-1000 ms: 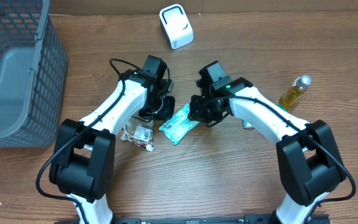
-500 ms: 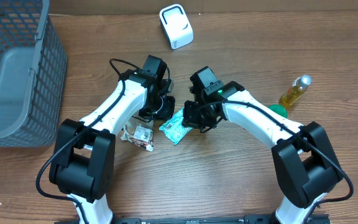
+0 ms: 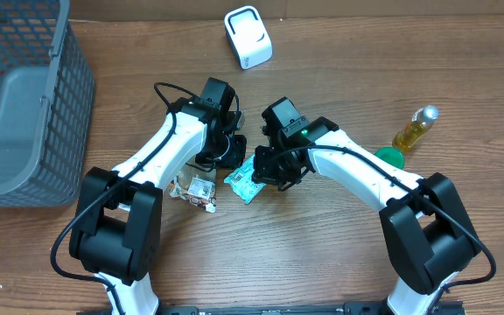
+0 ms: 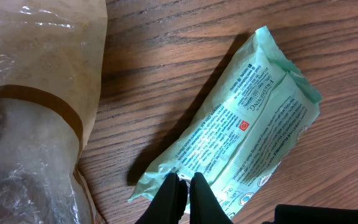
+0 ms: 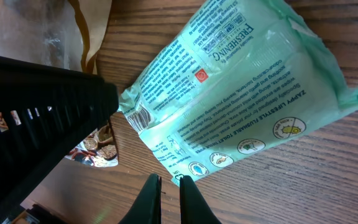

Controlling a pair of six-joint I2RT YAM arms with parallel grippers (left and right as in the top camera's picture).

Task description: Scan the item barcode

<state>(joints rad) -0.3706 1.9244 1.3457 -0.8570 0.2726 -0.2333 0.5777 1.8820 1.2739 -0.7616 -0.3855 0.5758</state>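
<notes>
Now both arms crowd one green wipes packet (image 3: pixel 247 180) at mid-table.
Overhead: the packet lies flat on the wooden table (image 3: pixel 322 254) between the left gripper (image 3: pixel 231 160) and the right gripper (image 3: pixel 268 168). A small snack packet (image 3: pixel 199 191) sits just beside it, a white scanner (image 3: pixel 248 37) well apart at the far edge, a grey basket (image 3: pixel 77 87) at the left and a bottle (image 3: pixel 416 129) at the right. Left wrist: the left gripper's fingers are pressed together, tips over the packet's near edge (whether they pinch the film, I cannot tell), and a clear crinkled bag (image 4: pixel 30 93) lies beside the packet. Right wrist: the right gripper's fingers stand all but closed, nothing between them, just off the packet's printed edge.
</notes>
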